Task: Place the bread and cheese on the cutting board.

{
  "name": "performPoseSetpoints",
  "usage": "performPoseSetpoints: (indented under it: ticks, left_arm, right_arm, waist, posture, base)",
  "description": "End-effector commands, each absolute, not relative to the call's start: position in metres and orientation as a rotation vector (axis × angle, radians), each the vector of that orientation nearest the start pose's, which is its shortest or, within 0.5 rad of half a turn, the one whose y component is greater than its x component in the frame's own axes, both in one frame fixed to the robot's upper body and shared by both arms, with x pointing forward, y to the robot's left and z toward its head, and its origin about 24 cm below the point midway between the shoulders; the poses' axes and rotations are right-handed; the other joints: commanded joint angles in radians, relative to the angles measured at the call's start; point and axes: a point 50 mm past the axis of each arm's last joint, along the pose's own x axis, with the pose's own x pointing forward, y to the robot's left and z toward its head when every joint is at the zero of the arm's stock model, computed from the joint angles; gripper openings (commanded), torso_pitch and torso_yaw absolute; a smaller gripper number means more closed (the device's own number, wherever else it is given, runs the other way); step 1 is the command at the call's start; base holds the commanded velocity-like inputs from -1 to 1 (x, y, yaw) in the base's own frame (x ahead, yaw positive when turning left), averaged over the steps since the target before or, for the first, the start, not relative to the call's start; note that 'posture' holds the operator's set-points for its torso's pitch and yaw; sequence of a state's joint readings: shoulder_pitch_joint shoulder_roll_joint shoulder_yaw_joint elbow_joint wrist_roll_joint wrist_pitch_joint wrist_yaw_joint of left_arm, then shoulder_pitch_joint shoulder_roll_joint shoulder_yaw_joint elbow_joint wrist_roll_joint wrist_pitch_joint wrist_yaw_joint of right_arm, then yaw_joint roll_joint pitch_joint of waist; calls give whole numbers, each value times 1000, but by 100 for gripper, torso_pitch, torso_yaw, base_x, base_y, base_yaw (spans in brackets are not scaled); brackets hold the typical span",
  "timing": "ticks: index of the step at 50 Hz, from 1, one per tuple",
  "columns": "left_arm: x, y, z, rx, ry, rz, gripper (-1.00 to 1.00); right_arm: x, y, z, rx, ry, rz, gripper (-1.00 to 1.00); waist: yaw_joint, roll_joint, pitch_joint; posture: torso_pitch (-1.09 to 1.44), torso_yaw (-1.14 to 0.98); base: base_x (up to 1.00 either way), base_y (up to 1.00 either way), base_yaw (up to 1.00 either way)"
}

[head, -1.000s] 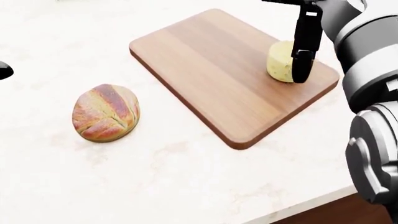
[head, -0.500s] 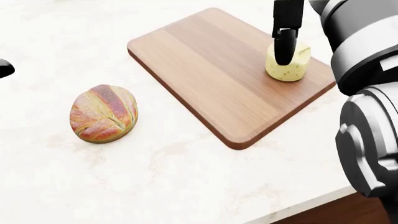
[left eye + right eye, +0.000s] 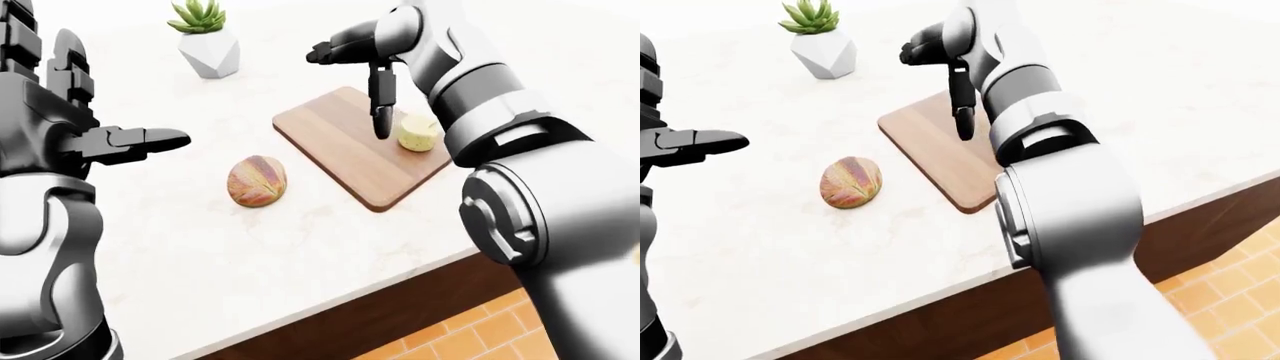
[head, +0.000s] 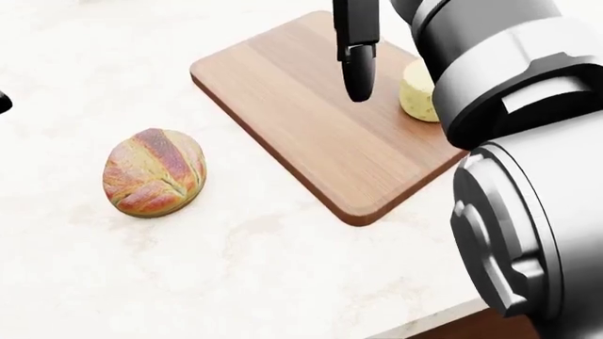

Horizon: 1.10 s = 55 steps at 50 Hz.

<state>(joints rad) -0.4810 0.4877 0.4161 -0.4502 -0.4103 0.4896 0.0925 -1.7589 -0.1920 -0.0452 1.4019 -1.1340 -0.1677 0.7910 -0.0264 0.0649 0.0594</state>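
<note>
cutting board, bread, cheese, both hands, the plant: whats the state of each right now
cutting board: flat on the counter, holding the cheese only
cheese: on the board, released
bread: on the counter, off the board
right hand: open, above the board
left hand: open, empty, raised
plant: upright in its pot

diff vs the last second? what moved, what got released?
The right hand has drawn away from the cheese, its dark finger sliding toward the head view's left over the cutting board; it is open and clear of the cheese, which sits on the board. The bread stayed on the counter, off the board. The left hand hangs open.
</note>
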Motion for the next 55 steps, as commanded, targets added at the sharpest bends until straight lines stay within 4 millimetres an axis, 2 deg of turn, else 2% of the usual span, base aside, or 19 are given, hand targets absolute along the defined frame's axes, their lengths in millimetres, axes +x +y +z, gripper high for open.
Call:
performPoseSetpoints:
  ticks: [1, 29, 37, 55]
  left_arm:
    - [253, 253, 287, 54, -640, 195, 100]
    - [253, 255, 285, 46, -639, 201, 100]
    - [251, 257, 286, 45, -643, 205, 100]
    - [249, 259, 287, 42, -646, 214, 100]
  right_arm:
    - [403, -52, 350, -1502, -68, 635, 100]
    - [390, 8, 326, -1550, -184, 803, 100]
    - [386, 21, 315, -1583, -209, 844, 100]
    - [376, 48, 306, -1615, -323, 883, 100]
  waist:
    - [-1, 5, -28]
    - [-4, 17, -30]
    - [-6, 20, -31]
    - [-7, 26, -31]
  posture:
    - [0, 0]
    - [0, 0]
    - [0, 0]
    - [0, 0]
  base:
    - [0, 0, 0]
    - [0, 0, 0]
    - [0, 0, 0]
    - [0, 0, 0]
